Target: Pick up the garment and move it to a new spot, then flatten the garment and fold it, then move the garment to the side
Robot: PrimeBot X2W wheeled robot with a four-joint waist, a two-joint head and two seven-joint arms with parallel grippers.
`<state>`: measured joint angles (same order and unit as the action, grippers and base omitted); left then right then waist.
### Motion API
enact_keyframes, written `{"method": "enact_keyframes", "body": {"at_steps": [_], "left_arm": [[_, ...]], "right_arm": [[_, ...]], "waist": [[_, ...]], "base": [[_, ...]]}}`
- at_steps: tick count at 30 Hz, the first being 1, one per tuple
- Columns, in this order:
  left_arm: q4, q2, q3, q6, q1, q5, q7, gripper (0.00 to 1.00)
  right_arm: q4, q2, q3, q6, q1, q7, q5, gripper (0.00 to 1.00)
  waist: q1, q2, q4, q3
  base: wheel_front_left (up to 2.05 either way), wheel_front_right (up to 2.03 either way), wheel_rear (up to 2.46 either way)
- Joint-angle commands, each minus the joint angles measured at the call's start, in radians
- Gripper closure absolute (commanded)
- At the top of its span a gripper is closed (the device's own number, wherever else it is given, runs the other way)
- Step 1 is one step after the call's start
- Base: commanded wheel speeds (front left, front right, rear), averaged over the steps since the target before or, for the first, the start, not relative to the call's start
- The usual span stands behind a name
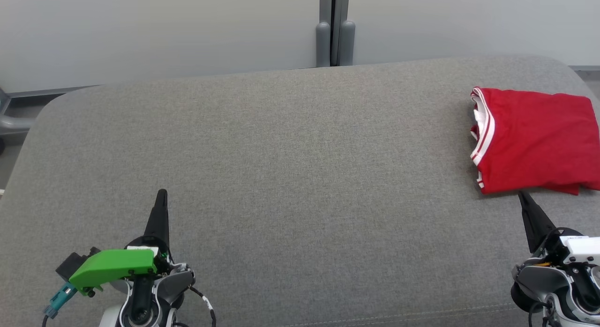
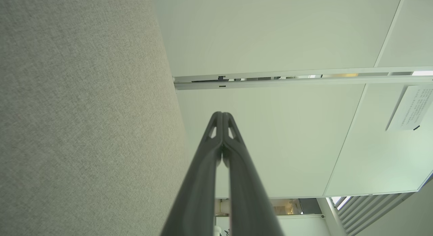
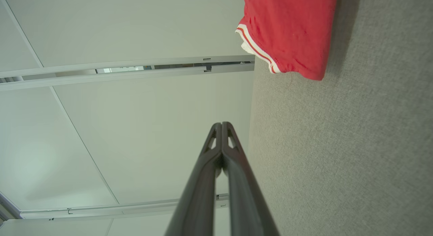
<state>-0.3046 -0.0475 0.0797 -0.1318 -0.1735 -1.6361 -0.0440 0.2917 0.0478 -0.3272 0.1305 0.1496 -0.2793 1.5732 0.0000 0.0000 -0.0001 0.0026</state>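
Lying just beyond the tip of our right gripper (image 1: 521, 194), the red shirt (image 1: 534, 144) sits folded into a rectangle on the grey upholstered cushion (image 1: 300, 177). Its white-striped trim faces our left gripper (image 1: 161, 192). Both grippers are pressed fully closed and hold nothing. Our left wrist view adds a wall notice (image 2: 411, 107), its print too small to read. Our right wrist view catches the shirt's striped hem.
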Motion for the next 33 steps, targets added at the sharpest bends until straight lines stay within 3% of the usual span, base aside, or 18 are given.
{"method": "enact_keyframes", "body": {"at_steps": [1, 33], "left_arm": [[-0.002, 0.000, -0.001, -0.003, -0.009, -0.006, 0.001, 1.00], [-0.002, 0.000, -0.001, -0.003, -0.009, -0.007, 0.000, 1.00]], "right_arm": [[0.002, 0.004, -0.001, 0.000, 0.008, -0.002, 0.003, 1.00], [0.002, 0.004, -0.001, 0.000, 0.008, -0.002, 0.003, 1.00]], "waist": [[0.0000, 0.0000, 0.000, 0.000], [0.0000, 0.0000, 0.000, 0.000]], "base": [[0.00, 0.00, 0.00], [0.00, 0.00, 0.00]]}}
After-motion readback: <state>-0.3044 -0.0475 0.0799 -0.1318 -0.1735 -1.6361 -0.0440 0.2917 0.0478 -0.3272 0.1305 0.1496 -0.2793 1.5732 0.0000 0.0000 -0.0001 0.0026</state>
